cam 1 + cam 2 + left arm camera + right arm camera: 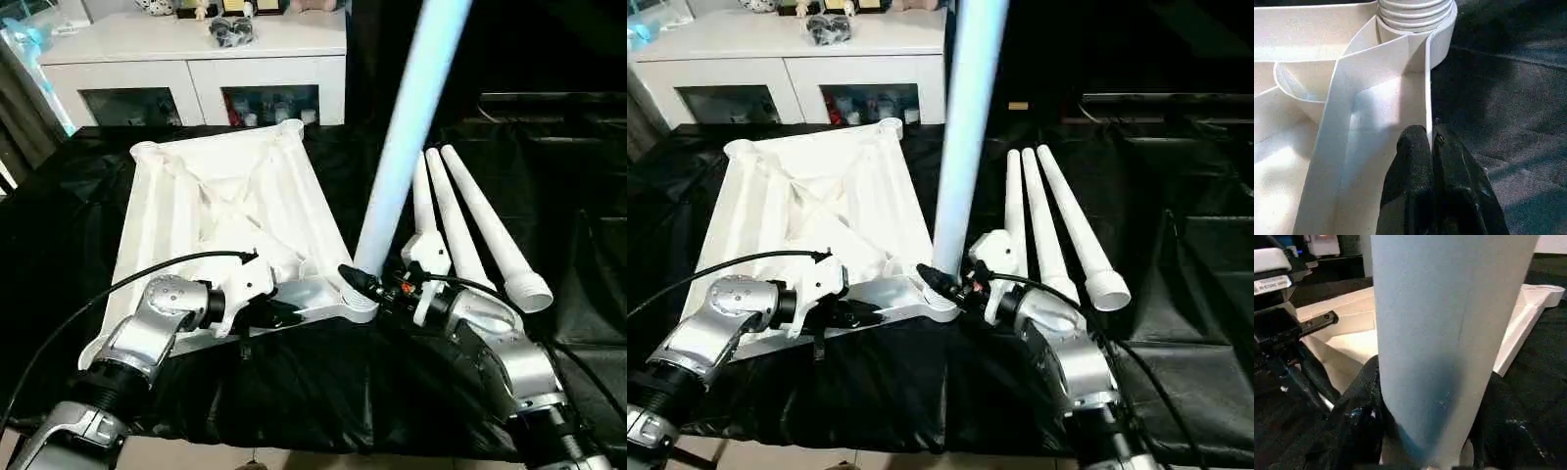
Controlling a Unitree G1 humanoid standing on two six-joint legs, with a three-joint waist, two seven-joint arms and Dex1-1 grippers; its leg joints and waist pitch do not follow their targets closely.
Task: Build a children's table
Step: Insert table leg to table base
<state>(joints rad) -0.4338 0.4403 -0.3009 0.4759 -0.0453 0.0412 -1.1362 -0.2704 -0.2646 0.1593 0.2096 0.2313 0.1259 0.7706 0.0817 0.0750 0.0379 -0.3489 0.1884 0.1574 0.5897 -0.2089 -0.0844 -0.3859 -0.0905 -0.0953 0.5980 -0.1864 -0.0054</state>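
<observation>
My robot's two forearms [147, 328] are rounded silver shells with ribbed black collars. White wrist brackets carry black fingers [1420, 186], and thin black cables [118, 284] loop over each arm; red connectors dot the right wrist.

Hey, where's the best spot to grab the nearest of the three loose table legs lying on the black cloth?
Grip the rightmost leg at mid-shaft from above, jaws across its width. It lies flat with open cloth to its right; the neighbouring leg crowds the tip.

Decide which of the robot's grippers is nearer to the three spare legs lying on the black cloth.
Right. The right gripper, clasping the upright leg at the tabletop corner socket, sits just beside the spare legs. The left gripper pinches the tabletop's near edge, farther from them.
</observation>
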